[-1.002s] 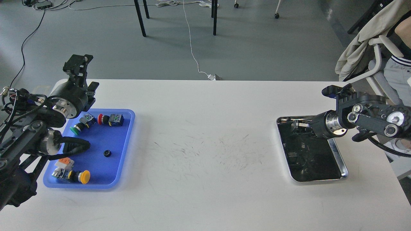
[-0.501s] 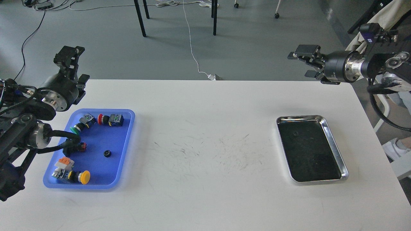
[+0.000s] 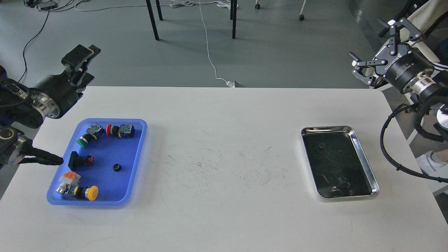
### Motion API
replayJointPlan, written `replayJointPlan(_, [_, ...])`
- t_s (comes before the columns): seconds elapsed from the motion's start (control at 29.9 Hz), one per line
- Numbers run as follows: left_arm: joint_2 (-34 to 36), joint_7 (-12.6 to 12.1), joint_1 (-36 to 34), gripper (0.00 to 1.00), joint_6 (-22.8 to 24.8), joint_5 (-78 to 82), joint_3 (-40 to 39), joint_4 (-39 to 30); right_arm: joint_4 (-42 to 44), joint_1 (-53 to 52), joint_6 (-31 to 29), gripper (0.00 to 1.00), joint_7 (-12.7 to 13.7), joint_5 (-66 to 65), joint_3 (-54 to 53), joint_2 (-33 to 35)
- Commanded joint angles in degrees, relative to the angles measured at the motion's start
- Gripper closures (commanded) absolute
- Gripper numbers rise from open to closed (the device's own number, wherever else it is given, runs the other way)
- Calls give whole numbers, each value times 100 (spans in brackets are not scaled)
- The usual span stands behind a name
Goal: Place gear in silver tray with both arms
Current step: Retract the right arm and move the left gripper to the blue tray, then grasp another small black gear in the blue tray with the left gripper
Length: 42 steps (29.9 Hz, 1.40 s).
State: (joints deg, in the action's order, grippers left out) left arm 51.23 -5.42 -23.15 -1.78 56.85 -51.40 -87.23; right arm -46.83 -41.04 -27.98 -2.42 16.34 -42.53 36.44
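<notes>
The gear (image 3: 117, 167) is a small black toothed ring lying in the blue plastic tray (image 3: 136, 154) on the left of the white table. The silver tray (image 3: 365, 155) sits at the right, its dark mirror bottom holding only reflections. My left gripper (image 3: 85, 66) hovers above the table's far left corner, behind the blue tray, fingers apart and empty. My right gripper (image 3: 373, 42) is raised high beyond the table's far right corner, well above and behind the silver tray, fingers spread wide and empty.
The blue tray also holds push-button switches: a green one (image 3: 82, 140), a red one (image 3: 119, 130), a black-and-red one (image 3: 80, 160) and a yellow one (image 3: 85, 192). A seated person and a chair (image 3: 432, 70) are at the right edge.
My right arm lifted from over the silver tray, up and to the right, and now points up-left with fingers spread. My left arm drew back to the left, uncovering the blue tray.
</notes>
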Motion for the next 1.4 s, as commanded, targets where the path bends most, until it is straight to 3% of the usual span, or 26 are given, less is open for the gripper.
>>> replayJointPlan(0.0, [668, 41, 21, 2, 11, 651, 674, -312, -2, 649, -2, 1, -31, 667, -290, -41])
replayJointPlan(0.13, [1415, 58, 21, 2, 2, 1309, 1464, -523, 51, 1010, -2, 2, -31, 940, -615, -251])
replayJointPlan(0.27, [1698, 84, 21, 2, -7, 2521, 1984, -515, 261, 1055, -2, 2, 4, 941, -731, -357])
replayJointPlan(0.47, [1523, 128, 47, 2, -25, 4148, 2318, -269, 534, 897, -2, 1, 338, 871, -467, -471])
replayJointPlan(0.63, [970, 488, 38, 2, -42, 5089, 2407, 144, 797, 896, -2, 1, 365, 914, -581, -752])
replayJointPlan(0.8, [600, 559, 56, 3, -42, 5222, 2442, 381, 728, 1125, -2, 1, 365, 853, -336, -849])
replayJointPlan(1.0, [459, 1191, 56, 4, -121, 5222, 2828, 487, 666, 1134, -2, 1, 373, 835, 25, -841])
replayJointPlan(1.14, [380, 1613, 56, 4, -428, 5222, 3206, 724, 490, 1116, -2, 1, 374, 827, 210, -788])
replayJointPlan(1.24, [230, 1789, 56, 4, -587, 5222, 3312, 882, 490, 1116, -2, 1, 365, 827, 219, -788])
replayJointPlan(1.37, [125, 1825, 56, 5, -605, 5231, 3321, 1111, 517, 1116, -2, 1, 365, 827, 210, -797])
